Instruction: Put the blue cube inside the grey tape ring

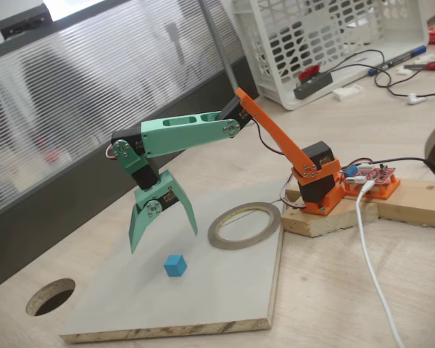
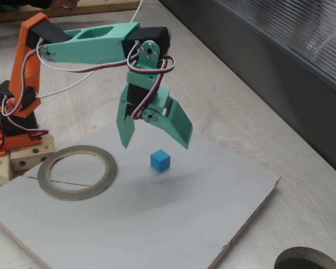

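The blue cube (image 1: 175,265) (image 2: 160,160) rests on the pale grey board (image 1: 232,290) (image 2: 157,224), free of any contact. My green gripper (image 1: 164,238) (image 2: 155,143) hangs open just above it, fingers spread wide and pointing down, nothing between them. In both fixed views the cube lies a short way below and slightly in front of the fingertips. The grey tape ring (image 1: 244,225) (image 2: 77,171) lies flat on the same board, between the cube and the arm's orange base, with nothing inside it.
A dark round hole (image 1: 51,296) (image 2: 308,260) with a wooden rim is cut into the table near the board's corner. The arm's base stands on a wooden block (image 1: 362,206). A white basket (image 1: 326,43), cables and pens lie behind.
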Available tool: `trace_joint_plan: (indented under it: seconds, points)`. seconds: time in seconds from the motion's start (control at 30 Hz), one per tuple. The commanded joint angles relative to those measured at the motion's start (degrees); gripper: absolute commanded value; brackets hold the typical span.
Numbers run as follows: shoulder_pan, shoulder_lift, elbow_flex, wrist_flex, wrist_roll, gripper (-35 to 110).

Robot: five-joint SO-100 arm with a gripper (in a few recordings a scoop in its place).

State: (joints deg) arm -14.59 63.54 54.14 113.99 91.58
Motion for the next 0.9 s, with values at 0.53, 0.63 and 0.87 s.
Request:
trace_joint_plan:
  seconds: [0.53, 0.63, 0.87]
  points:
    - [-0.8, -3.6, -0.3, -7.0, 0.9, 91]
    - [-0.8, -4.5, -0.3, -7.4, 0.9, 91]
    - [-0.8, -8.5, -0.4, -7.6, 0.9, 91]
